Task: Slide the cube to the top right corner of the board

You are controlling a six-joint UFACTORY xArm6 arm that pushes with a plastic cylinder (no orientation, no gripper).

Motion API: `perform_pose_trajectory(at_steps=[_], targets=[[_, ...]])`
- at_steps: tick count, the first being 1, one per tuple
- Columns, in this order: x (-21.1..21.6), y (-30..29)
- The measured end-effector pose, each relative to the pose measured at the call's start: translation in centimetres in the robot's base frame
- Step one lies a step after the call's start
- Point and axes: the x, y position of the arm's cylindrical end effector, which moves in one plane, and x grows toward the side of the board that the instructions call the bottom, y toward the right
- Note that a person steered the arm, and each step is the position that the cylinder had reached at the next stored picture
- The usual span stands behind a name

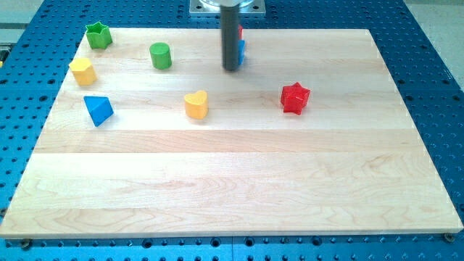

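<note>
The tabletop (239, 181) is seen w/ my tip (232, 69) at upper centre, touching or just beside the blue cube (241, 51), mostly hidden behind the rod, w/ a red block (240, 32) behind it. No hand is fitted, so open/shut can't be told. Step judged: contact approx. made; next, a push toward upper right is called for, clear of the red star (295, 98).

My rod (231, 36) hides most of a blue block (241, 52) and a red block (241, 32) behind it.
</note>
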Motion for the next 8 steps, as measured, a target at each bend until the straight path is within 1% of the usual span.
perform_pose_trajectory(at_steps=[1, 2, 3, 4, 5, 6, 7, 8], targets=[[0.1, 5.7], [1.8, -0.9], [0.6, -7.4], [-1.2, -4.9], [-1.7, 1.9], [-1.9, -0.4], [-3.8, -4.7], [-4.6, -0.4]])
